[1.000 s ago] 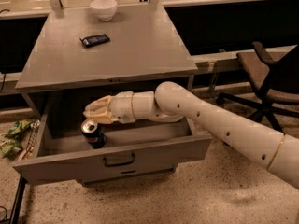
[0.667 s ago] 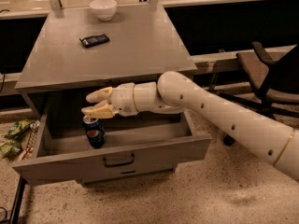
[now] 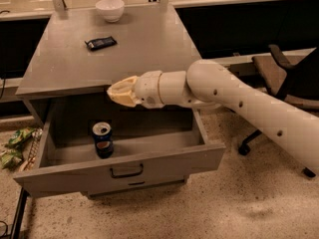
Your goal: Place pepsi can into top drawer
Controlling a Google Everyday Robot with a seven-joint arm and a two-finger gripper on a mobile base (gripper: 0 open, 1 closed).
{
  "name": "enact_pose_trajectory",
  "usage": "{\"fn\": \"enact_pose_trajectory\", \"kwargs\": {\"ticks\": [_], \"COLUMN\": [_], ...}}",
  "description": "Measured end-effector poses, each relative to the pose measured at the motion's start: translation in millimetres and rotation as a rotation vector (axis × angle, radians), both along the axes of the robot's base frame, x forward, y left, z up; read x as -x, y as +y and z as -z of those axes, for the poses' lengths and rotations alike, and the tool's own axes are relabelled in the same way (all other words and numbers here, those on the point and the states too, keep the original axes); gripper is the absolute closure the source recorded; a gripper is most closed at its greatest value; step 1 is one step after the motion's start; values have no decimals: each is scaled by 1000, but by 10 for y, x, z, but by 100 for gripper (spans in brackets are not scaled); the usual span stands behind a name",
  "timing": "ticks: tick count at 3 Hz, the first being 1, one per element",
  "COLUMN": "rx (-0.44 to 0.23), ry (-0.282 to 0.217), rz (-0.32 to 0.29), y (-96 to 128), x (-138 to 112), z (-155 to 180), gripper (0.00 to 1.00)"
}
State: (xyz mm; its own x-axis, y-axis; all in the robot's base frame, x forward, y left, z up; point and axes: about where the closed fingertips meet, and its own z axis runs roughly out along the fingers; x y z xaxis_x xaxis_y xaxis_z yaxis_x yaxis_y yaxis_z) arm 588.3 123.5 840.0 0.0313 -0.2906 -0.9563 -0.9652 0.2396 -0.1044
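Note:
The pepsi can (image 3: 102, 139) stands upright on its own inside the open top drawer (image 3: 60, 177), at the left near the front panel with the dark pull handle (image 3: 126, 172). Its silver top faces up and its logo faces the camera. My gripper (image 3: 115, 91) is closed and empty. It hangs above the drawer at the level of the cabinet top's front edge, up and a little right of the can, and is apart from it. The white arm (image 3: 224, 91) comes in from the right over the drawer.
On the grey cabinet top (image 3: 134, 49) lie a flat black snack packet (image 3: 100, 43) and a white bowl (image 3: 109, 9) at the back. A dark office chair (image 3: 286, 68) stands at the right. Green bags (image 3: 15, 146) lie on the floor at the left.
My gripper has let go of the can and risen out of the drawer, drawing back up and to the right. The can stays upright where it was set.

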Motion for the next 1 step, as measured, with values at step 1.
{"fn": "enact_pose_trajectory", "kwargs": {"ticks": [1], "rx": [-4], "ry": [-6], "rz": [9], "y": [11], "x": [-27], "z": [-18], "gripper": [83]}}
